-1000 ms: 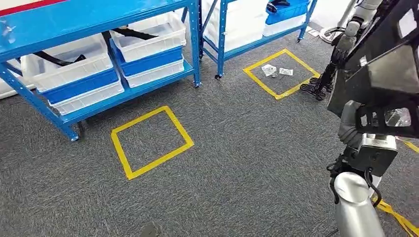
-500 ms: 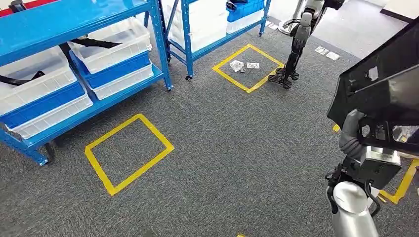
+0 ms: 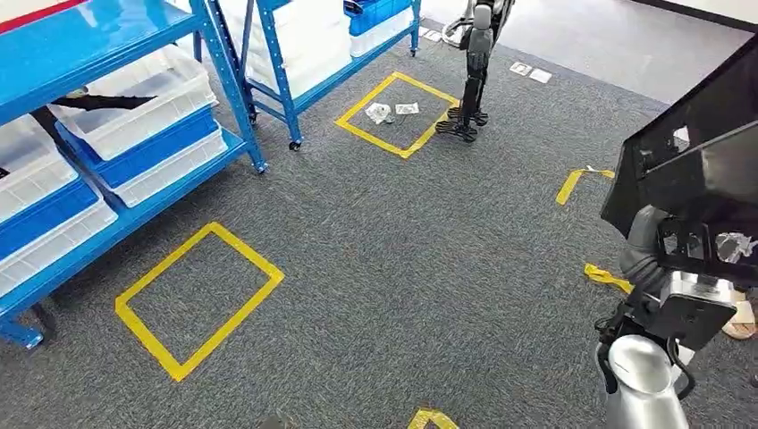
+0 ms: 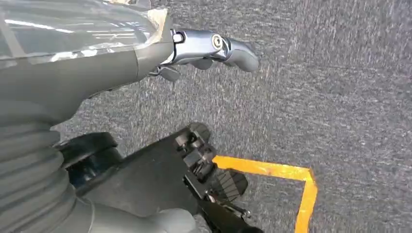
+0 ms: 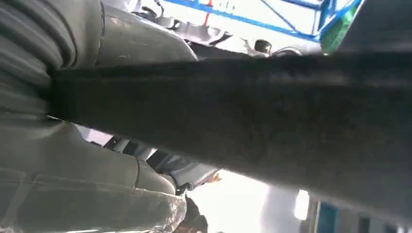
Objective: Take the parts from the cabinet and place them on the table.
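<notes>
My right hand (image 3: 666,250) grips a large flat black part (image 3: 706,161), held up at my right side above the silver forearm. In the right wrist view the same black part (image 5: 252,107) runs across the picture close in front of the grey hand (image 5: 73,155). My left hand (image 4: 121,53) hangs over the grey carpet with nothing in it, one silver finger (image 4: 218,46) stretched out. The blue cabinet (image 3: 107,45) stands at the far left, and its white bins (image 3: 143,112) hold more black parts (image 3: 94,101).
A second blue rack (image 3: 286,63) with bins stands behind. Yellow tape squares mark the carpet, one near (image 3: 197,299) and one far (image 3: 398,112) with small bags inside. Another robot's legs (image 3: 474,71) stand beside the far square. Loose yellow tape (image 3: 581,179) lies at the right.
The camera has turned to the right, so racks and tape squares have slid leftward in the picture. The black part stays in my right hand.
</notes>
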You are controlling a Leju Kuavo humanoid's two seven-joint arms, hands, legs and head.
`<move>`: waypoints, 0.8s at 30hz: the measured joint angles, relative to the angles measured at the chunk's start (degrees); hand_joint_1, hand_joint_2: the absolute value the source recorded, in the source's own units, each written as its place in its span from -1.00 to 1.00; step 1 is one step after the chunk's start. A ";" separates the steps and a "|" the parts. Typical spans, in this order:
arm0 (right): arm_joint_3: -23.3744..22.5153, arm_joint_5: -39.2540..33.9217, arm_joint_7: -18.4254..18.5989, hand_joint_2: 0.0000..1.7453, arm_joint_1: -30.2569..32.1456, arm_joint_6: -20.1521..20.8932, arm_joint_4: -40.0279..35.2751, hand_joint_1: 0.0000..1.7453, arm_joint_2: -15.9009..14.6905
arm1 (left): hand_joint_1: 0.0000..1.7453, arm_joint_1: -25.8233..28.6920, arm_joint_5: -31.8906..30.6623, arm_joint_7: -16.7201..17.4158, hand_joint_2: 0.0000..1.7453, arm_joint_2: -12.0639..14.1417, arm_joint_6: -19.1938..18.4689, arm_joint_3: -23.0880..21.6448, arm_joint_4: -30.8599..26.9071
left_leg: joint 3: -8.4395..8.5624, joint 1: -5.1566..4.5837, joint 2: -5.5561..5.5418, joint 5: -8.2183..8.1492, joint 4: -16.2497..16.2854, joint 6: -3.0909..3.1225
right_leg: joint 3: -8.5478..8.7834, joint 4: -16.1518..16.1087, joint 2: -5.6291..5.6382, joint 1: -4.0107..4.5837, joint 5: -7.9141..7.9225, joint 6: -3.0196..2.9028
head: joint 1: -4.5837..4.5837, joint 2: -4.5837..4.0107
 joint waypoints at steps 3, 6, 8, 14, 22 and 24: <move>-0.13 0.02 0.00 1.00 0.13 -0.40 -0.02 1.00 0.35 | -1.00 -0.12 0.31 -0.02 1.00 0.02 -0.02 -0.02 0.02 | -3.20 0.52 -6.29 -5.04 7.38 -0.85 | -0.02 -0.08 1.64 -0.51 0.22 -1.43 | -0.13 0.00; -0.35 0.24 -0.02 1.00 0.87 -0.55 -0.07 1.00 0.96 | -1.00 -0.03 0.40 0.26 1.00 0.13 -0.15 -0.02 0.11 | -8.72 0.55 -7.20 -8.74 18.47 -0.89 | -0.19 -0.04 3.73 -0.32 0.26 -1.49 | -0.13 0.00; -0.83 0.39 -0.02 1.00 1.43 -0.79 -0.48 1.00 1.25 | -1.00 -0.12 0.42 0.63 1.00 0.31 0.02 -0.02 0.11 | -6.97 0.61 -7.39 -5.01 14.18 -0.70 | -0.12 0.07 5.17 -0.36 0.28 -1.48 | -0.15 0.00; -2.08 1.69 0.55 1.00 2.51 -0.83 -2.38 1.00 1.70 | -1.00 -0.62 0.50 1.27 1.00 0.59 0.50 -0.04 0.11 | -1.23 0.77 -11.67 -0.20 1.35 -0.13 | -1.39 0.31 9.26 -0.39 1.09 -0.01 | -0.07 0.00; -3.65 3.45 1.95 1.00 4.12 -0.77 -4.28 1.00 1.66 | -1.00 -1.14 0.35 1.75 1.00 0.09 0.83 -0.31 0.24 | -0.72 0.66 -5.24 0.64 0.29 1.89 | -9.97 17.42 2.40 -0.20 -5.02 0.67 | 0.46 0.00; -3.74 3.47 2.01 1.00 4.21 -0.55 -4.35 1.00 1.66 | -1.00 -1.24 0.37 1.77 1.00 0.02 0.85 -0.31 0.26 | -0.62 0.82 -3.68 0.43 0.33 1.61 | -5.57 9.62 1.35 -0.39 -2.28 1.89 | 0.46 -0.02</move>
